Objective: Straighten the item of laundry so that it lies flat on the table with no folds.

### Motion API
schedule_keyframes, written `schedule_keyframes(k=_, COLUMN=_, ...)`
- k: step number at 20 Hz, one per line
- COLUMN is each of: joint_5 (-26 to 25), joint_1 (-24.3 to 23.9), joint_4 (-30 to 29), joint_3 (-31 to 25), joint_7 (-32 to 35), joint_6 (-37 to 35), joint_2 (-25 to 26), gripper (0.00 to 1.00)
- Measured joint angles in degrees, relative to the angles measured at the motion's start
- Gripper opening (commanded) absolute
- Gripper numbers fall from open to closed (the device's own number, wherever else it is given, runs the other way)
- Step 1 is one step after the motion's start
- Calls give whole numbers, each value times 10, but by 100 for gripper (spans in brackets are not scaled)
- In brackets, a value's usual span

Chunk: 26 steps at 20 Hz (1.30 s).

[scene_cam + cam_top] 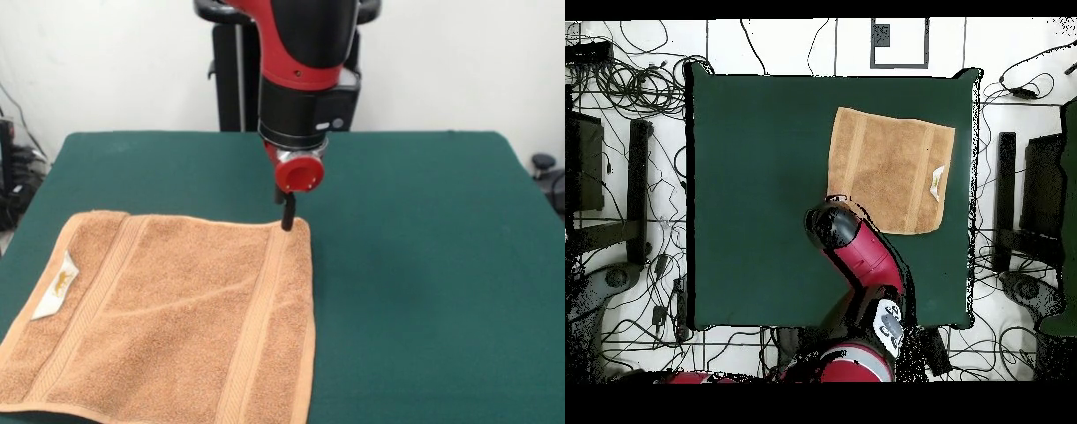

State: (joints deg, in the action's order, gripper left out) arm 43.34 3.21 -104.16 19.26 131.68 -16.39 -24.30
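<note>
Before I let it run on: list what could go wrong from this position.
1. The gripper sits right at the far corner of the towel; lifting or dragging from there could fold that corner over, though the towel looks nearly flat.
2. The towel's near edge in the front view lies well in from the table edge; a long pull that way might slide it off.

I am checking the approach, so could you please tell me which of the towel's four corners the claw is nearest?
The claw is at the hand towel's far corner on the plain side, at the picture's right in the front view; the white tag sits by the opposite edge, away from it.
</note>
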Motion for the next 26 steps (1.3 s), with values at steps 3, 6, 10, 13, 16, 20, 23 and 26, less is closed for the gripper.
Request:
schedule_keyframes(k=3, joint_5=0, joint_1=2, joint_4=0, joint_3=0, joint_7=0, joint_6=0, joint_2=1, gripper=100)
schedule_keyframes(k=6, joint_5=0, joint_1=6, joint_4=0, joint_3=0, joint_7=0, joint_6=0, joint_2=2, gripper=100)
schedule_keyframes(k=10, joint_5=0, joint_1=9, joint_4=0, joint_3=-1, joint_7=0, joint_6=0, joint_2=2, gripper=100)
schedule_keyframes(k=13, joint_5=0, joint_1=10, joint_4=0, joint_3=-2, joint_7=0, joint_6=0, joint_2=3, gripper=100)
schedule_keyframes(k=16, joint_5=0, joint_1=10, joint_4=0, joint_3=-5, joint_7=0, joint_6=0, joint_2=3, gripper=100)
schedule_keyframes(k=20, joint_5=0, joint_1=10, joint_4=0, joint_3=-10, joint_7=0, joint_6=0, joint_2=4, gripper=100)
schedule_keyframes(k=23, joint_5=0, joint_1=10, joint_4=0, joint_3=-14, joint_7=0, joint_6=1, joint_2=5, gripper=100)
schedule_keyframes(k=26, joint_5=0, joint_1=8, joint_4=0, joint_3=-18, joint_7=0, joint_6=10, joint_2=11, gripper=100)
